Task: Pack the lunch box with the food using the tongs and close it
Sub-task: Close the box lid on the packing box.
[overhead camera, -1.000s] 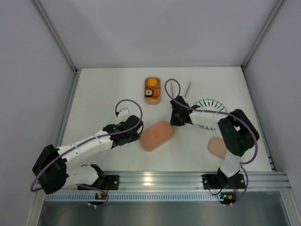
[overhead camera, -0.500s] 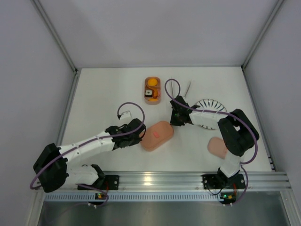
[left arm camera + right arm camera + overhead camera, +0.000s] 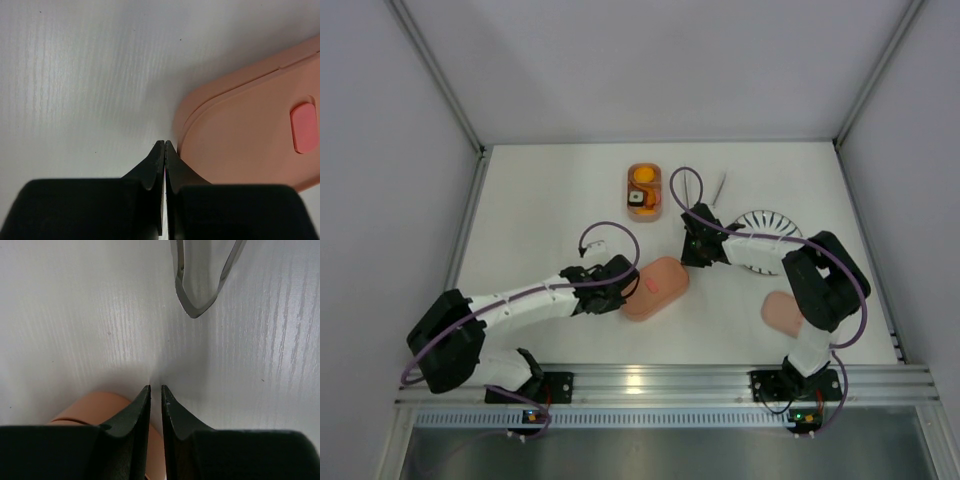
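The open salmon-pink lunch box tray point(image 3: 643, 190) stands at the back with food in it: an orange round piece point(image 3: 643, 177) and a black-white sushi roll point(image 3: 637, 199). A lidded pink lunch box point(image 3: 657, 287) point(image 3: 250, 130) lies mid-table. My left gripper point(image 3: 632, 283) point(image 3: 164, 143) is shut and empty, its tips at that box's left edge. The silvery tongs point(image 3: 688, 189) lie on the table; their joined end point(image 3: 197, 295) shows just ahead of my right gripper point(image 3: 692, 250) point(image 3: 155, 387). Its jaws stand a narrow gap apart with nothing between them.
A white plate with black radial stripes point(image 3: 767, 232) sits under the right arm. A loose pink lid point(image 3: 782, 312) lies at the right front. The tongs have two thin grey arms. White walls close in the table.
My left gripper has shut and slid right, up to the lidded box's edge. The right arm has not moved.
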